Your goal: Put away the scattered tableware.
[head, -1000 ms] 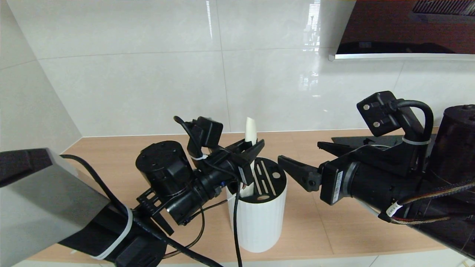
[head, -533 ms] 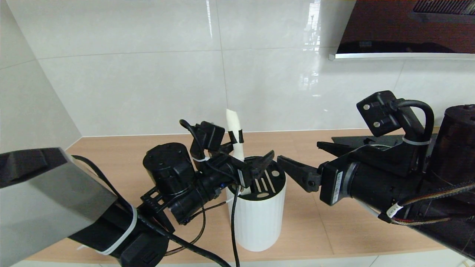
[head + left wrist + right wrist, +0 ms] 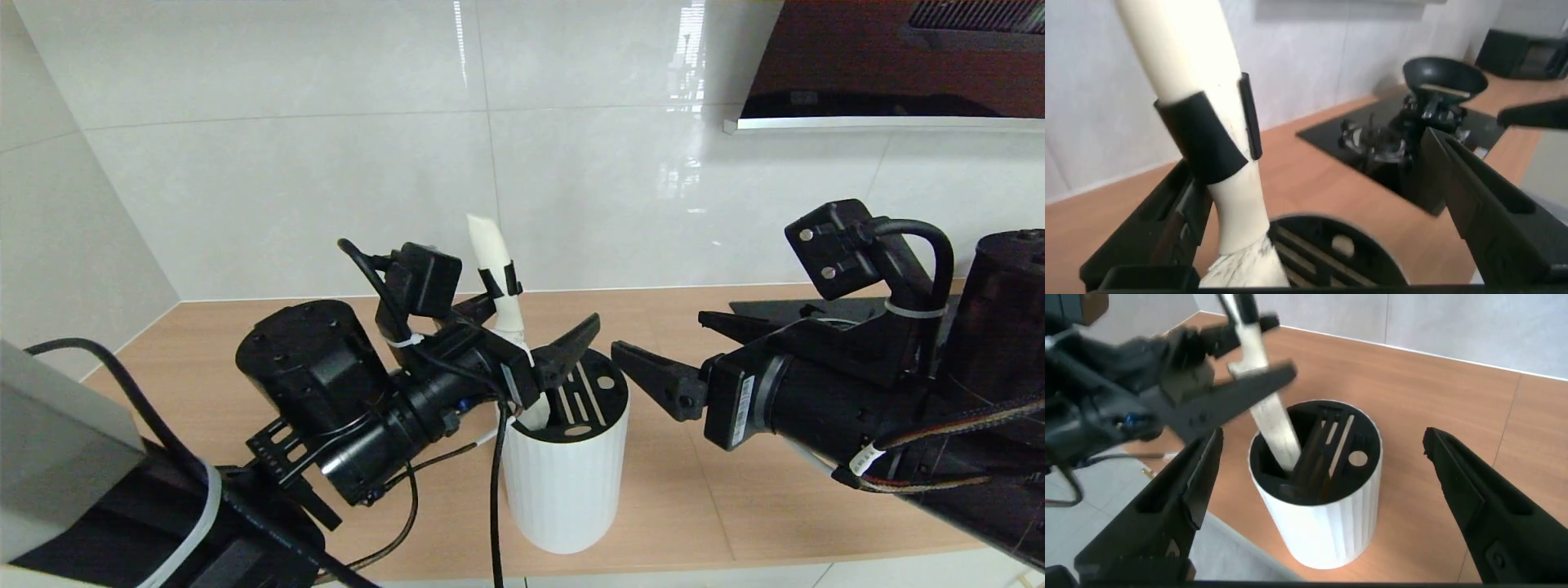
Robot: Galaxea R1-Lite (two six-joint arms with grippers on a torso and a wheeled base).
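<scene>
Utensil (image 3: 495, 273): white handle with a black band, standing tilted in the holder (image 3: 567, 482); stowed, I judge.
Holder: near the counter's (image 3: 245, 335) front edge.
My left gripper (image 3: 532, 317): spread wide astride the handle, not clamping.
My right gripper (image 3: 660, 335): wide, empty, beside the holder.
Hob (image 3: 775, 309): counter's right end, well apart.

No legible text or numbers, two white stickers (image 3: 742, 400), print too small to read
</scene>
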